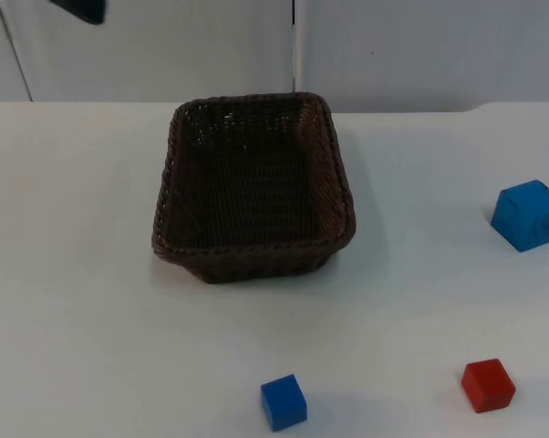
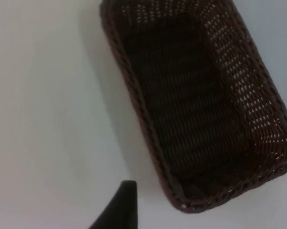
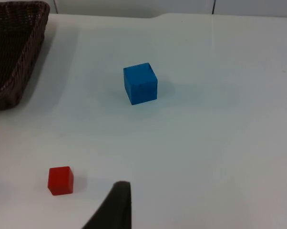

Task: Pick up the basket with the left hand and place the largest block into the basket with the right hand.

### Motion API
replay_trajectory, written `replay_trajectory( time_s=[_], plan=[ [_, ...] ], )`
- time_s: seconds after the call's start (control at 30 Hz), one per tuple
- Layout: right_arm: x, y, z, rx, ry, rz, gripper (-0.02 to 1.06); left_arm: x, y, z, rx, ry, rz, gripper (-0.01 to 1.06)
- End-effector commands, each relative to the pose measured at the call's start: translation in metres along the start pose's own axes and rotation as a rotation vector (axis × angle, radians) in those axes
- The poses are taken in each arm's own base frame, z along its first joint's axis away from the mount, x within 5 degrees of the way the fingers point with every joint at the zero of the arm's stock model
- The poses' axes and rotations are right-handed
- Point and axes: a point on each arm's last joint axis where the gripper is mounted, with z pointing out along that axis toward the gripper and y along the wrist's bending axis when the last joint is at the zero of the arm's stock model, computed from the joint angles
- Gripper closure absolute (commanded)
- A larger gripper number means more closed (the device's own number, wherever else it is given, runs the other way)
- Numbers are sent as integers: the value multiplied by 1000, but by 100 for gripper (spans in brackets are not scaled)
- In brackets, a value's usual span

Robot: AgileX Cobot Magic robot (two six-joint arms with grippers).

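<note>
Basket (image 1: 253, 192): we're seeing it sitting empty mid-tabletop (image 1: 92, 328), not yet lifted.
Largest block (image 1: 528, 214): resting well to the basket's right.
Left end effector: hovering beside the basket (image 2: 191, 105); finger spread unclear to us.
Right end effector: facing the largest block (image 3: 140, 83); spread unclear too.

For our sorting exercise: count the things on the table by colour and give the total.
Blue blocks: 2, a large one and a small one
Red blocks: 1
Brown baskets: 1
Total: 4
</note>
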Motion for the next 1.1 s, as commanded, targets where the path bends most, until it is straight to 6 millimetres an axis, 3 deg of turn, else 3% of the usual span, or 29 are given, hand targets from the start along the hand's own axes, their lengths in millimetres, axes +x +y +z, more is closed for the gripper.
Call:
replay_trajectory(
  time_s=[0.0,0.37,0.6,1.07],
  plan=[
    [0,0,-1,3,-10,1,-1,-6,-3,13,2,8,31,3],
    [0,0,-1,3,-10,1,-1,-16,13,98,20,157,-11,3],
    [0,0,-1,3,-10,1,-1,-22,22,128,18,187,-25,3],
    [0,0,-1,3,-10,1,-1,-38,35,170,44,244,-27,3]
  ],
)
